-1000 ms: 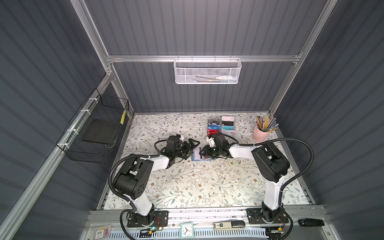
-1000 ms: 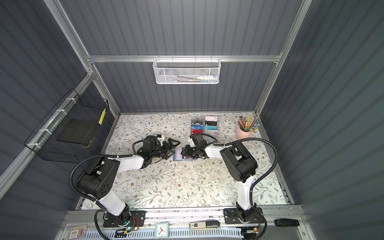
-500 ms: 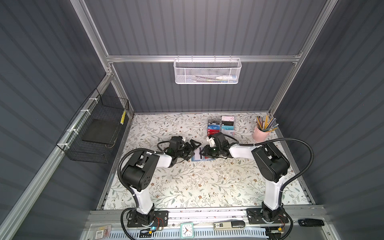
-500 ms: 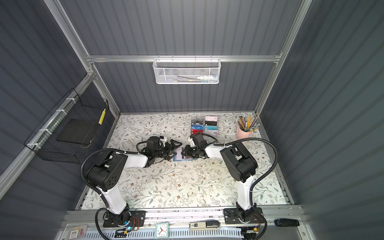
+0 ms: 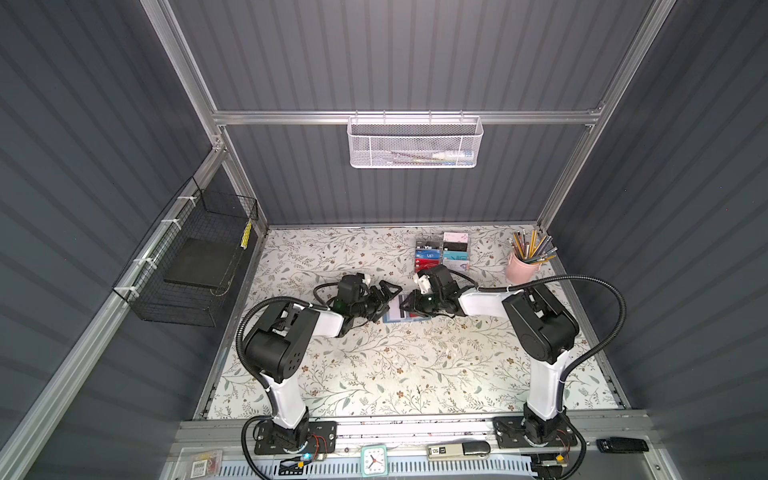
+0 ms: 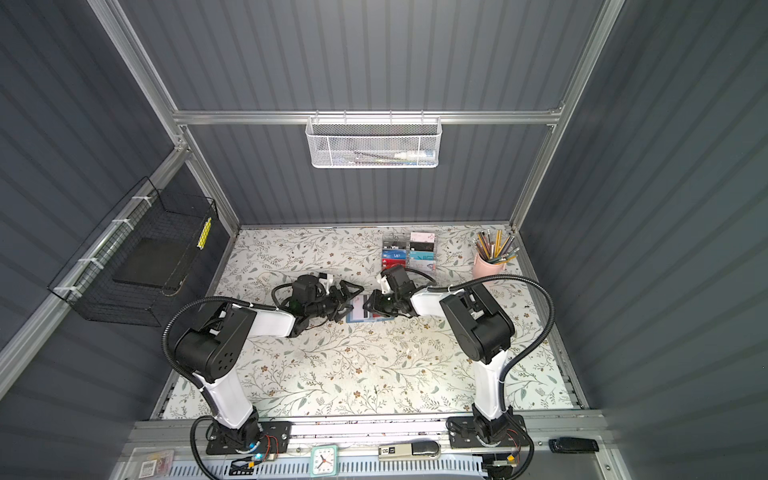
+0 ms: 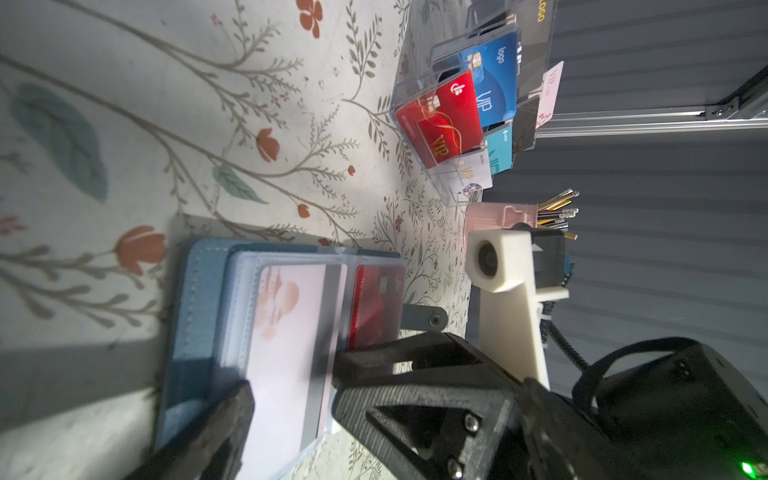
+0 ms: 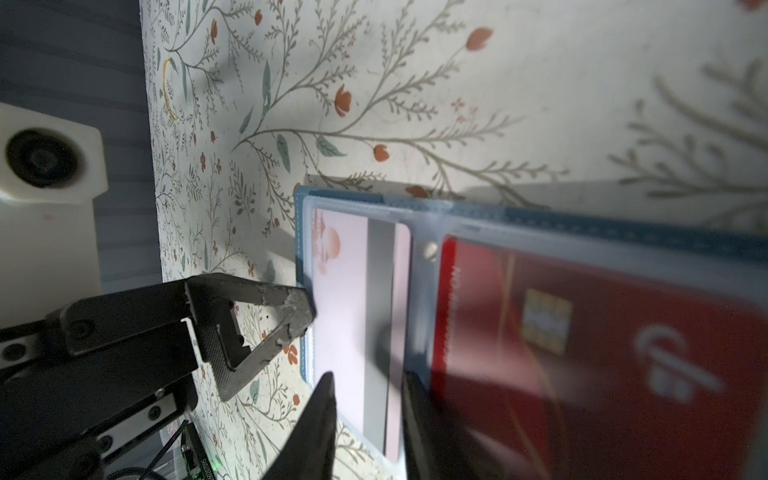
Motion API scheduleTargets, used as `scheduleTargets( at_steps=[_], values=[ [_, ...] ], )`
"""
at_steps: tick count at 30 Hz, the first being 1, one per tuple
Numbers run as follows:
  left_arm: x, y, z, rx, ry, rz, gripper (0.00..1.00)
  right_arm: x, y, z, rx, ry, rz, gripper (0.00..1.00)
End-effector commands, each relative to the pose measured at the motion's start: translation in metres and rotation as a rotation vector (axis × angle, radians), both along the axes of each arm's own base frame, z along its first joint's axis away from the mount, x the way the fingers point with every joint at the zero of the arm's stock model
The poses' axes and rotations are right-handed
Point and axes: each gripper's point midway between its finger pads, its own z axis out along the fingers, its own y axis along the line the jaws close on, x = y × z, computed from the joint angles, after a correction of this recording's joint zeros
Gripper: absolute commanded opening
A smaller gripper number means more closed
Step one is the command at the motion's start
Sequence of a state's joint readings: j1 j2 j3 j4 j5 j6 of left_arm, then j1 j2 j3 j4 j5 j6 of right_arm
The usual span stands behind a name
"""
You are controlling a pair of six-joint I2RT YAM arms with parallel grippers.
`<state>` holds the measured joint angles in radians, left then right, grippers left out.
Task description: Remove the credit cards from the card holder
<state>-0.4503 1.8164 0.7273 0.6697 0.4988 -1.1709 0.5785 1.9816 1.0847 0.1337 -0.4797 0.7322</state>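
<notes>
As the card holder (image 5: pixel 405 316) lies opened flat on the desk (image 5: pixel 374 374) between the two arms, we record both cards inside their clear sleeves (image 8: pixel 428 291). The right fingers (image 8: pixel 322 415) hang over the white card (image 8: pixel 353 299), partly drawn together with a narrow gap, straddling its dark stripe. We see nothing clamped between them, and cannot tell whether their tips touch the sleeve. The left fingers (image 8: pixel 286 307) are spread wide and empty, just beside the holder's outer edge on the white card's side. That card's long axis runs parallel to the holder's fold, crosswise to the line joining the two sets of fingers. The red card (image 8: pixel 623 374) lies on the page beyond the fold from the left fingers, under the right wrist. In our judgement the right arm is nearer and the white card comes first. The sleeve over it is the obstacle, and the left fingers leave little room. The card rack (image 7: pixel 444 193) and pencil cup (image 7: pixel 494 214) stand well apart, beyond the right fingers.
</notes>
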Motion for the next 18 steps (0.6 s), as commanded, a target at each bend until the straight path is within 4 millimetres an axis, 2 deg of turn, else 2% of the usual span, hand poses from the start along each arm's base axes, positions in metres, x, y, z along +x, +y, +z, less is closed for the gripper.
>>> scheduleTargets(
  at_steps=[1,6,18],
  values=[
    [-0.016,0.011,-0.031,0.057,0.074,-0.001,1.0,-0.004,-0.005,-0.016,-0.039,0.025,0.005,0.3],
    [-0.02,0.017,-0.037,0.063,0.085,0.004,1.0,-0.004,-0.014,-0.023,-0.102,0.027,-0.016,0.29],
    [-0.023,0.019,-0.048,0.067,0.1,-0.003,1.0,-0.006,-0.005,-0.025,-0.039,0.044,0.003,0.29]
  ],
)
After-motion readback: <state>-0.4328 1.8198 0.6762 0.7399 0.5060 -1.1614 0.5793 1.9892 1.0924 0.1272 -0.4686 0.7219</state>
